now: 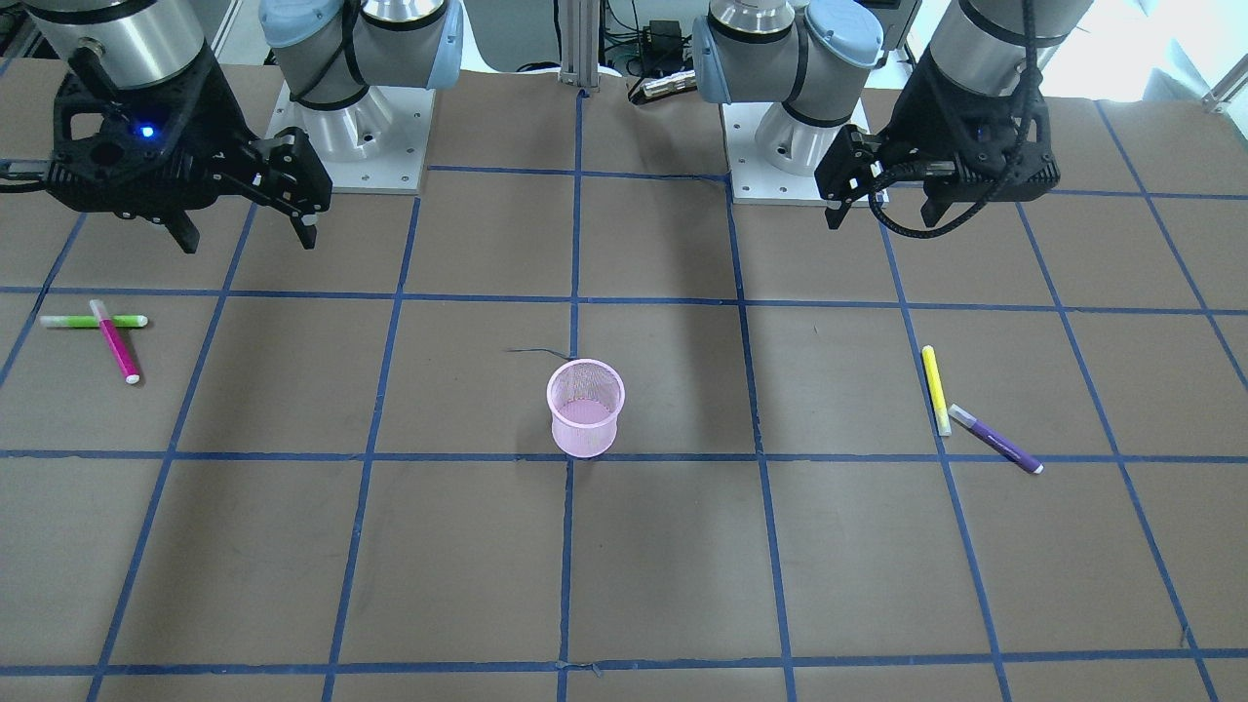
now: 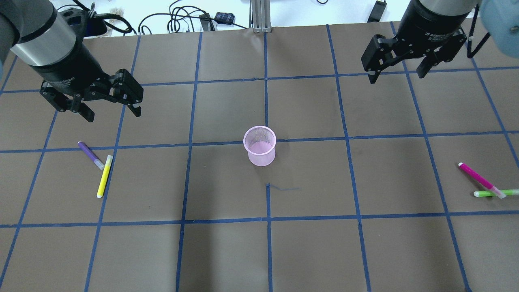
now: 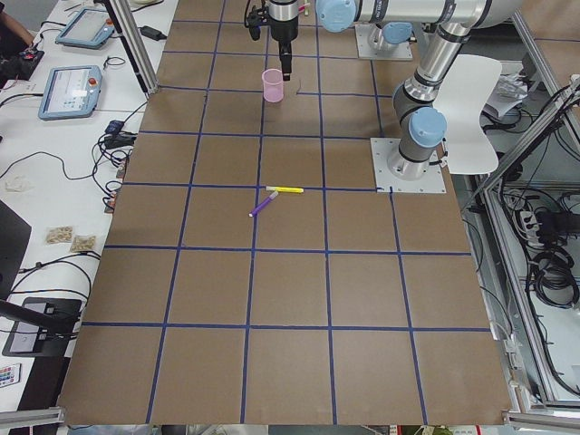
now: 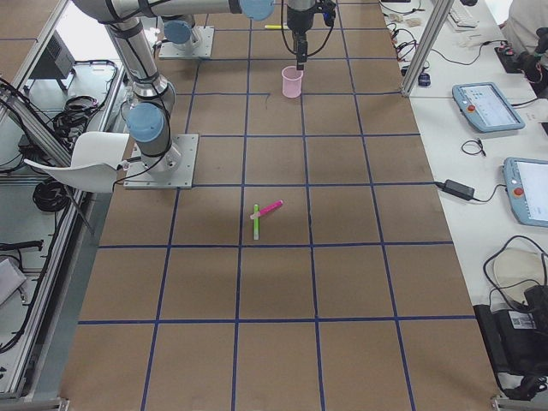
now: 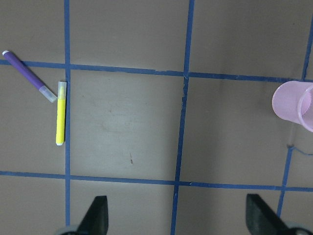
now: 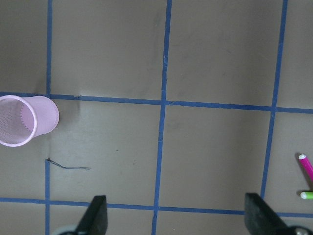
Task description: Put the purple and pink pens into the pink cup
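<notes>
Cup: pink cup point(image 2: 260, 151) upright mid-table, mouth facing up, well apart from all pens.
Purple pen point(image 2: 90, 155): cap end touches yellow pen point(image 2: 104, 176); other end free.
Pink pen point(image 2: 481, 180): crosses green pen point(image 2: 495, 193) nr cap end; other end free.
Grippers: left gripper point(image 2: 113, 115) & right gripper point(image 2: 396, 77) above table, jaws wide, well apart from cup.

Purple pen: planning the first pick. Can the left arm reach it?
Probably yes: the purple pen lies flat near the left gripper, jaws open; only the yellow pen crowds its cap end.

Left gripper point(image 2: 113, 114) and right gripper point(image 2: 396, 77) hang raised, jaws spread wide
</notes>
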Tool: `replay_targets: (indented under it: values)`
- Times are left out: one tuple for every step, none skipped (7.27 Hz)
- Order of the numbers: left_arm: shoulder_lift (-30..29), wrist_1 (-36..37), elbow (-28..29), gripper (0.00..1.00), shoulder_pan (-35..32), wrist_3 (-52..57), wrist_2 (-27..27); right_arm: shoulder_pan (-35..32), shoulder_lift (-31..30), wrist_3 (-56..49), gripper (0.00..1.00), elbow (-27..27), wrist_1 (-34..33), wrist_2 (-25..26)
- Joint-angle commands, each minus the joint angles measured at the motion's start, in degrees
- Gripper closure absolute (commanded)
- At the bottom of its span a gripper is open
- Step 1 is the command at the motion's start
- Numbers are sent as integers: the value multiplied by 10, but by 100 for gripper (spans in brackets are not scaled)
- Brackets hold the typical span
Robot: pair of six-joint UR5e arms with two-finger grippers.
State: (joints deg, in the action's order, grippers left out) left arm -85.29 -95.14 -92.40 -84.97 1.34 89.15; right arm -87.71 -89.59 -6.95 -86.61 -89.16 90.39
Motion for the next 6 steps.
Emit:
replay_targets:
  values:
    - [11,-13,10,0,-2,7,-10,72,19,-58,0,-41,-25,1]
    - [-3,-10,10,0,5,10,-6,116,20,-179,0,-85,-103,5]
    - [-14,4,-4,0,12,16,4,167,20,-292,0,-134,-166,6]
    - [-17,5,0,0,14,18,41,234,24,-398,0,-185,-228,1]
    - [-19,11,9,0,18,18,82,283,34,-493,0,-242,-320,2]
    - [-23,26,10,0,20,13,84,306,41,-560,0,-304,-371,3]
